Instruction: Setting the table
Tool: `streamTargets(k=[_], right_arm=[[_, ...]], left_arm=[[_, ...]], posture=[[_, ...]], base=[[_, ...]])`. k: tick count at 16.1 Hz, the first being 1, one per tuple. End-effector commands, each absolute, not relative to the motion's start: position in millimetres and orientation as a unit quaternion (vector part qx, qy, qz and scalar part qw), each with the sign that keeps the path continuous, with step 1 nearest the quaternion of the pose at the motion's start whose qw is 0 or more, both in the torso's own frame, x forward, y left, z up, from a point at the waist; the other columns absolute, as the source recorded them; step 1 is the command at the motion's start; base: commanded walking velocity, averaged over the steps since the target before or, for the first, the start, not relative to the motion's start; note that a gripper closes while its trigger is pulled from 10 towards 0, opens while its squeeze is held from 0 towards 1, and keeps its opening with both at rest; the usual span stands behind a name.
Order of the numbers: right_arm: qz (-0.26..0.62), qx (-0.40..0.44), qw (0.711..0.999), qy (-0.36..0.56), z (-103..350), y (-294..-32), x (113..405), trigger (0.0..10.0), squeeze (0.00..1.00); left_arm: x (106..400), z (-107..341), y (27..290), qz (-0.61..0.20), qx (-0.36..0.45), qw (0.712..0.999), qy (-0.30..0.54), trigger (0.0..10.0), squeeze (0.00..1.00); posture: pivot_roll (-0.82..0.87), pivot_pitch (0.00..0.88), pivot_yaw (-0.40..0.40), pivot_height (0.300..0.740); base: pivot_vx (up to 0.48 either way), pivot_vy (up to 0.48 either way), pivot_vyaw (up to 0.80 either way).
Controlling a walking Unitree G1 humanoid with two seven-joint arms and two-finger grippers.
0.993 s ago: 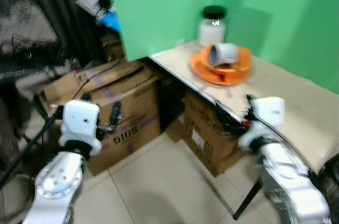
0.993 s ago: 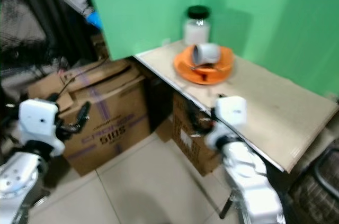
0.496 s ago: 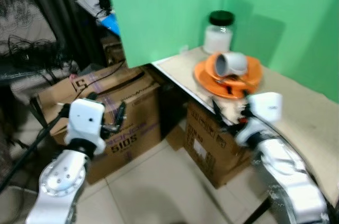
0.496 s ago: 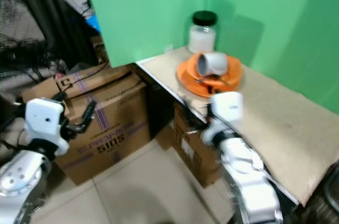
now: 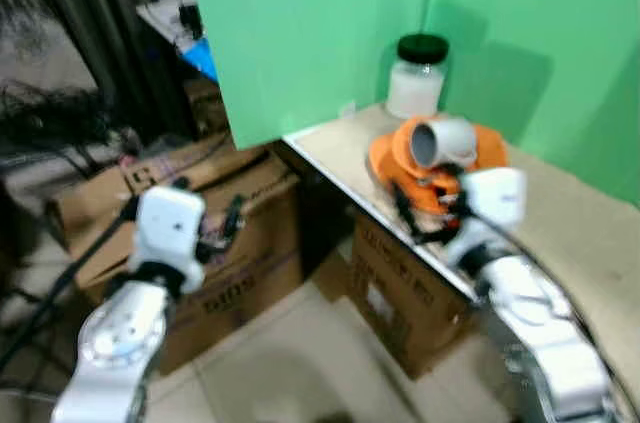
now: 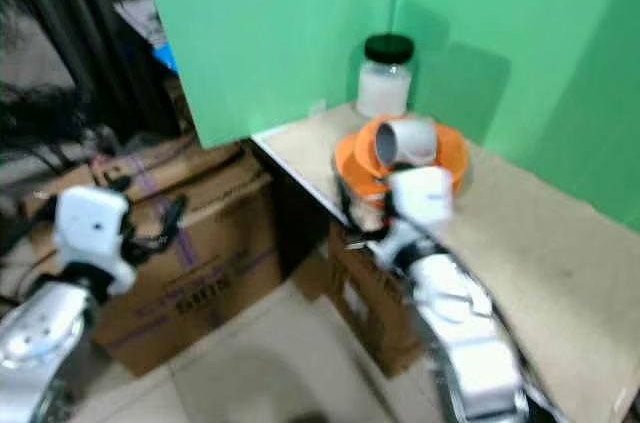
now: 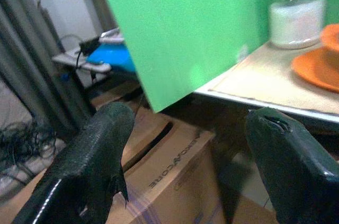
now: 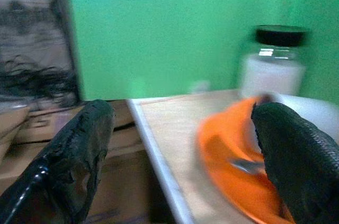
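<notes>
Approaching the bench (image 5: 560,213) for table setting, by the look of it, with nothing yet picked up. Right hand (image 8: 175,144) raised near the bench's front edge, fingers spread wide apart and empty, aimed at the orange plates (image 5: 395,158) stacked near the corner. On top of that stack, a grey mug (image 5: 440,141) lying on its side, mouth turned toward the robot, with what seems a utensil (image 8: 241,167) resting on the plate beneath it, though too blurred to name. Behind the stack, against the green backdrop (image 5: 320,23), a jar (image 5: 417,78) with a black lid, upright. Left hand (image 7: 185,150) held out over the cardboard boxes (image 5: 225,243) beside the bench, fingers likewise apart, gripping nothing. Step in hand, most likely: reaching for the mug or the top plate. Next move probably calls for easing the right hand forward over the rim and closing on the mug without rolling it off the stack, then lifting it clear before separating the plates.
</notes>
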State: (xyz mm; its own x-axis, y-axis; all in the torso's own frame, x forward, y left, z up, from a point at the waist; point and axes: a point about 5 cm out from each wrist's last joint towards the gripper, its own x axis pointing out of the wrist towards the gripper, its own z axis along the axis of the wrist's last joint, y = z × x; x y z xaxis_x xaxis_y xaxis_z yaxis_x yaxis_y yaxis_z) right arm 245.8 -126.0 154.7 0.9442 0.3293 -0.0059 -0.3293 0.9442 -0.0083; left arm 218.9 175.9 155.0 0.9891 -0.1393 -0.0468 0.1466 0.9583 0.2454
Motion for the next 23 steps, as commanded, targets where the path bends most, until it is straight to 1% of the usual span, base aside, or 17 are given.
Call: streamTargets(k=[1,2,5,7,8,9,10,11,12,14,16,17,18,19,20,22,23], right_arm=[[0.158,-0.012,0.987,-0.004,160,-133,248,10.0,1.0],[0.158,-0.013,0.987,-0.004,160,-133,248,10.0,1.0],[0.173,-0.013,0.985,-0.009,164,-131,248,10.0,1.0],[0.19,-0.025,0.981,-0.011,167,-130,249,10.0,1.0],[0.204,-0.047,0.978,-0.013,169,-129,249,10.0,1.0],[0.222,-0.084,0.971,-0.006,172,-129,252,10.0,0.74],[0.224,-0.098,0.97,-0.001,172,-130,254,10.0,0.52],[0.226,-0.116,0.967,0.006,174,-132,259,10.0,0.0],[0.229,-0.134,0.964,0.015,176,-134,265,10.0,0.0],[0.2,-0.151,0.967,0.036,179,-137,282,10.0,0.0],[0.203,-0.177,0.962,0.048,179,-136,290,10.0,0.0],[0.213,-0.223,0.95,0.047,179,-134,297,10.0,0.0],[0.226,-0.289,0.929,0.053,178,-133,307,10.0,0.0],[0.228,-0.305,0.923,0.056,178,-134,309,10.0,0.0],[0.24,-0.358,0.899,0.073,178,-139,316,10.0,0.0],[0.246,-0.419,0.87,0.089,180,-148,320,10.0,0.0],[0.246,-0.429,0.864,0.092,181,-150,321,10.0,0.0]], left_arm=[[220,157,171,-0.088,0.122,0.989,0.01,10.0,0.0],[220,156,170,-0.092,0.121,0.988,0.012,10.0,0.0],[217,152,165,-0.126,0.124,0.984,0.022,10.0,0.0],[217,152,164,-0.135,0.125,0.983,0.023,10.0,0.0],[216,152,161,-0.152,0.125,0.98,0.026,10.0,0.0],[213,149,155,-0.19,0.127,0.973,0.034,10.0,0.0],[212,147,153,-0.204,0.13,0.97,0.037,10.0,0.0],[210,144,150,-0.225,0.138,0.964,0.043,10.0,0.0],[209,142,148,-0.243,0.141,0.958,0.048,10.0,0.0],[209,141,147,-0.268,0.142,0.951,0.054,10.0,0.0],[209,140,147,-0.287,0.149,0.945,0.059,10.0,0.0],[209,140,147,-0.297,0.155,0.94,0.06,10.0,0.0],[212,140,145,-0.308,0.16,0.936,0.058,10.0,0.0],[212,140,145,-0.31,0.16,0.935,0.058,10.0,0.0],[213,140,144,-0.318,0.163,0.932,0.057,10.0,0.0],[212,141,143,-0.327,0.165,0.929,0.057,10.0,0.0],[212,141,143,-0.33,0.165,0.928,0.057,10.0,0.0]], posture=[[0.07,0.0,0.043,0.74],[0.07,0.0,0.043,0.74],[0.06,0.0,0.04,0.74],[0.06,0.0,0.04,0.74],[0.06,0.0,0.038,0.74],[0.06,0.0,0.036,0.74],[0.06,0.0,0.035,0.74],[0.06,0.0,0.034,0.74],[0.06,0.0,0.032,0.74],[0.06,0.0,0.028,0.74],[0.07,0.0,0.025,0.74],[0.07,0.0,0.027,0.74],[0.06,0.0,0.028,0.74],[0.06,0.0,0.027,0.74],[0.07,0.0,0.024,0.74],[0.07,0.0,0.022,0.74],[0.06,0.0,0.022,0.74]], base=[[0.352,0.0,0.0],[0.352,0.0,0.0],[0.344,0.0,-0.79],[0.334,0.0,0.0],[0.0,0.0,0.0],[0.0,0.0,0.0],[0.0,0.0,0.0],[0.0,0.0,0.0],[0.0,0.0,0.0],[0.0,0.0,0.0],[0.0,0.0,0.0],[0.0,0.0,0.0],[0.0,0.0,0.0],[0.0,0.0,0.0],[0.0,0.0,0.0],[0.0,0.0,0.0],[0.0,0.0,0.0]])
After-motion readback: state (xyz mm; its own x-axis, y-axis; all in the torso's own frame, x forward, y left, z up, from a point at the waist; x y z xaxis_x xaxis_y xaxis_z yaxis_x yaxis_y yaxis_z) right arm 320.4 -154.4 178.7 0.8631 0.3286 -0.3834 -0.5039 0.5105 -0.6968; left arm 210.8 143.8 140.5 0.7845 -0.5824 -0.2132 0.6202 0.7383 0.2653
